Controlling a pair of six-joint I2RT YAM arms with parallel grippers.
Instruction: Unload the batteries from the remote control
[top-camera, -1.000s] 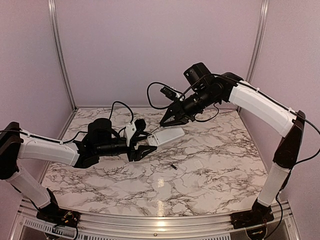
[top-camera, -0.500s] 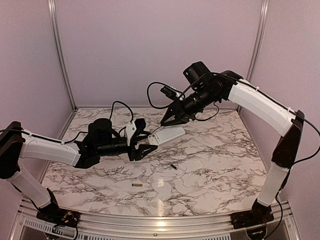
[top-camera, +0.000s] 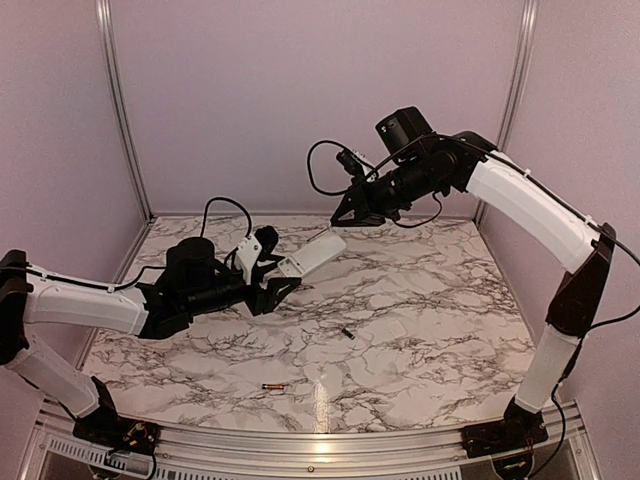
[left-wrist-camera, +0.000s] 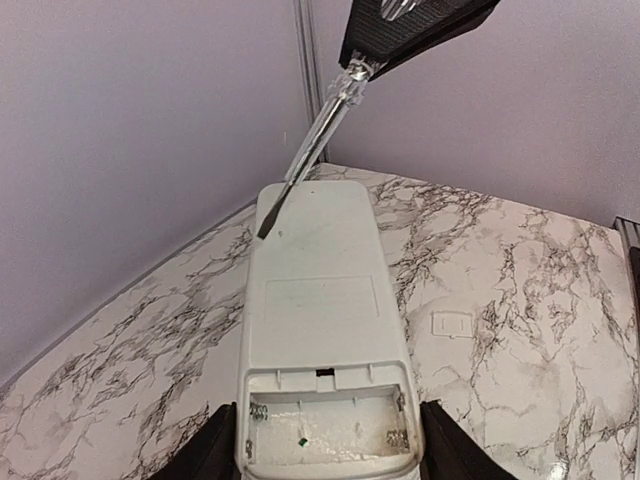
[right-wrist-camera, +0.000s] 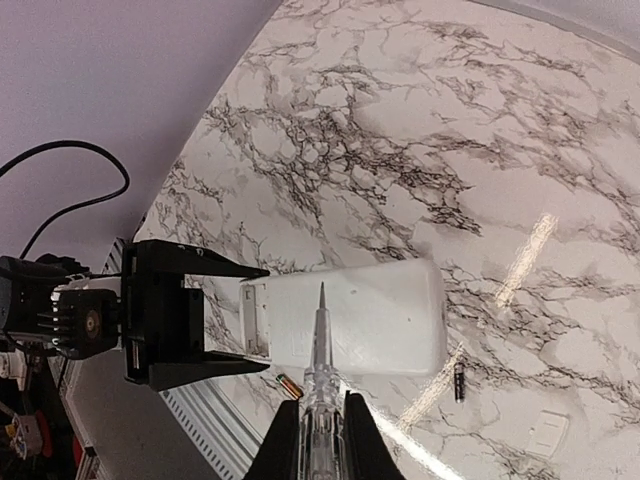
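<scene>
The left claw (top-camera: 277, 290) is about half open and pinches the remote (top-camera: 312, 254) by its sides, at the battery end. The remote is up in the air and tilted, with its far end higher. Its battery hole (left-wrist-camera: 325, 425) is open, with little springs showing.

The right claw (top-camera: 350, 213) is squeezed tight on a clear screwdriver (right-wrist-camera: 318, 370). The tip points at the far end of the remote. I cannot tell if it touches.

Down on the worktop (top-camera: 450, 300) lie 2 batteries, well apart. A gold battery (top-camera: 272, 386) is near the front edge, and a dark battery (top-camera: 346, 333) is closer to the middle. A small white cover (left-wrist-camera: 452, 323) lies flat on the worktop too.
</scene>
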